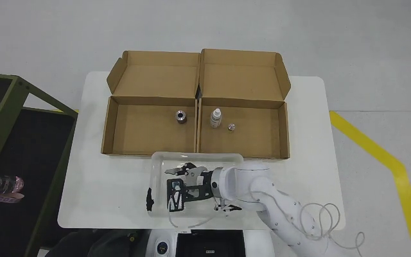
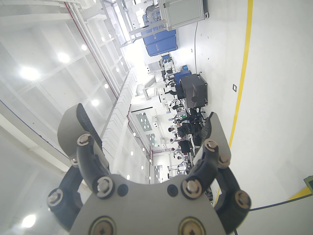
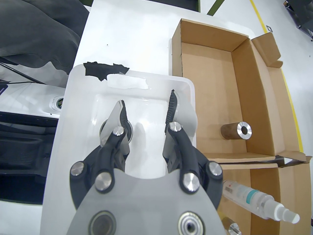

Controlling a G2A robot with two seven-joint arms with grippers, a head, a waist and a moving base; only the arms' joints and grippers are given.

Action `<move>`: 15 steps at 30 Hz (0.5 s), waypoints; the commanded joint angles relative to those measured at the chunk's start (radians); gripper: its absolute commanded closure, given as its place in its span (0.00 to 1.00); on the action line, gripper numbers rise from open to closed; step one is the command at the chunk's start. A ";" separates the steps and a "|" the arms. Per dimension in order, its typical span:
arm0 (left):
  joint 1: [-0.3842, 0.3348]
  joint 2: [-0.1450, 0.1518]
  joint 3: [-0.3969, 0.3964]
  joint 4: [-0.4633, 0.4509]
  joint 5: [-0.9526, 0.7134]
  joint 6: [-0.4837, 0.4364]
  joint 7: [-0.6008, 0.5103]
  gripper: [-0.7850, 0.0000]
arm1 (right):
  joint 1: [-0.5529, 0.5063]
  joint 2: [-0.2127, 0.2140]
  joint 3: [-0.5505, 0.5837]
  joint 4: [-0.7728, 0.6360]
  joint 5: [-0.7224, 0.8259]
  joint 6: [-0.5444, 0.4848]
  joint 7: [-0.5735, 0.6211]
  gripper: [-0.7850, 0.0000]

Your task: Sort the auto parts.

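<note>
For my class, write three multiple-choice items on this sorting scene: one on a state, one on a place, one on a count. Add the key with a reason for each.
1. The right tool above the white tray is:
A) open
B) shut on a part
C) shut on nothing

2. The metal cylinder lies:
A) in the tray
B) alone in a cardboard box
C) in the tool's grip

3. How many things lie in the other box, with the spray bottle?
A) one
B) two
C) four

Key:
1 A: its jaws stand apart, with the tray's floor showing between them.
2 B: it rests on that box's floor, with nothing else in that box.
3 B: the bottle and one small metal part are in it.
</note>
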 commanded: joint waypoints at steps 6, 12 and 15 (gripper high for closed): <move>0.000 0.000 0.000 0.000 0.000 0.000 0.000 0.00 | -0.029 0.010 -0.025 0.022 -0.044 -0.015 -0.006 0.58; 0.000 0.000 0.000 0.000 0.000 0.000 0.000 0.00 | -0.036 0.016 -0.038 0.042 -0.066 -0.014 -0.025 0.55; 0.000 0.000 0.000 0.000 0.000 0.000 0.000 0.00 | -0.036 0.018 -0.040 0.049 -0.075 -0.012 -0.028 0.54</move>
